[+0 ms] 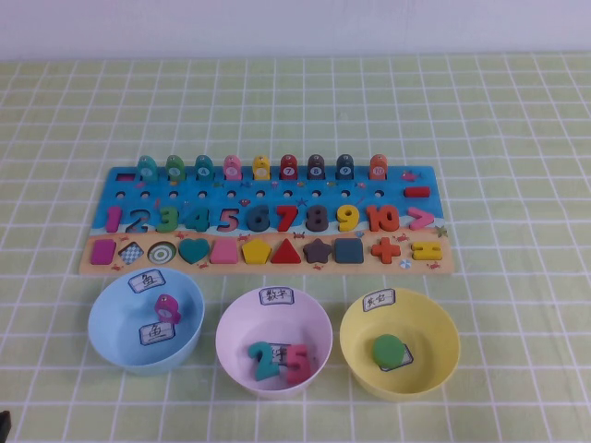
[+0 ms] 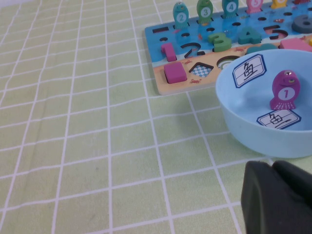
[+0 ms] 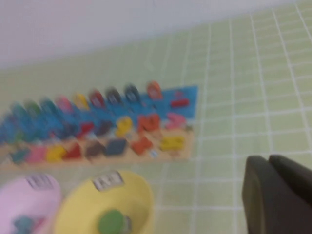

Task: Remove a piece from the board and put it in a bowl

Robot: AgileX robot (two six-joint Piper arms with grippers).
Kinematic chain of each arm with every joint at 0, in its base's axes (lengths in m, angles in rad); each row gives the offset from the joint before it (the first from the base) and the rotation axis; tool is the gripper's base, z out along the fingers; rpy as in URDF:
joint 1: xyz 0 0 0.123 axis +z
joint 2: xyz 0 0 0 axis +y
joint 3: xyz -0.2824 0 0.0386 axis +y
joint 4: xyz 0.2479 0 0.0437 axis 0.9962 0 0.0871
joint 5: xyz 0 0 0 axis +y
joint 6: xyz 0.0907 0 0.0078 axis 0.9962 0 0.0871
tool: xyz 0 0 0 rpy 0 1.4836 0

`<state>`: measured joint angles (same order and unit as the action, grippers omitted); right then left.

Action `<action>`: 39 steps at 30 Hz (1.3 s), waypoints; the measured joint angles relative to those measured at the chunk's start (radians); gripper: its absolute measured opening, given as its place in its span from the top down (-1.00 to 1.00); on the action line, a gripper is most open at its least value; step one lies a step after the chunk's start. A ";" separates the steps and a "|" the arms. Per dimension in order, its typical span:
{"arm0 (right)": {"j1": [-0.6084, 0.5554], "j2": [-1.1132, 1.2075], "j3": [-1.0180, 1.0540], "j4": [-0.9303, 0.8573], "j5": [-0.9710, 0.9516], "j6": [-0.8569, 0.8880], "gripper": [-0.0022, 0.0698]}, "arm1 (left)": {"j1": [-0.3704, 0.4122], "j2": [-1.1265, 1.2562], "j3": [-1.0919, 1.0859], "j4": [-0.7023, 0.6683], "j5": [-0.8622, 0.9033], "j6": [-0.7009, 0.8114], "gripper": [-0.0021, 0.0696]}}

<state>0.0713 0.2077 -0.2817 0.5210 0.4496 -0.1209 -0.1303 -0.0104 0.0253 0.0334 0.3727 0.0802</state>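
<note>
Nothing's begun: the equals sign [image 1: 427, 250] sits at the board's [image 1: 129, 177] right end. Left gripper [image 2: 278, 195] and right gripper [image 3: 278, 195] hang back, jaws shut. Next, reach it, then yellow bowl [image 1: 434, 318].

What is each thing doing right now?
equals sign: seated on the board, untouched.
board: flat on the table.
yellow bowl: upright, holds a green piece.
pink bowl: upright, holds number pieces.
blue bowl: upright, holds a purple fish.
left end effector: parked beside the blue bowl.
right end effector: hanging near the yellow bowl.
</note>
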 joint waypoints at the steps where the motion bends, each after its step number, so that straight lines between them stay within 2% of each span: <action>1: 0.000 0.056 -0.039 -0.046 0.034 0.000 0.99 | 0.000 0.000 0.000 0.000 0.000 0.000 0.95; 6: 0.000 0.346 -0.285 -0.269 0.224 -0.004 0.99 | 0.000 0.000 0.000 0.000 0.000 0.000 0.95; 9: 0.000 0.507 -0.392 -0.332 0.300 -0.006 0.99 | 0.000 0.000 0.000 0.000 0.000 0.000 0.95; 17: 0.002 0.916 -0.618 -0.367 0.480 -0.085 0.99 | 0.000 0.000 0.000 0.000 0.000 0.000 0.95; 22: 0.045 1.152 -0.739 -0.412 0.605 -0.108 0.99 | 0.000 0.000 0.000 0.000 0.000 0.000 0.95; 29: 0.161 1.349 -0.916 -0.489 0.685 -0.109 0.99 | 0.000 0.000 0.000 0.000 0.000 0.000 0.95; 39: 0.176 1.555 -1.151 -0.461 0.761 -0.088 0.99 | 0.000 0.000 0.000 0.000 0.000 0.000 0.95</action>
<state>0.2474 1.7622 -1.4324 0.0603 1.2102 -0.2093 -0.1303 -0.0104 0.0253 0.0334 0.3727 0.0802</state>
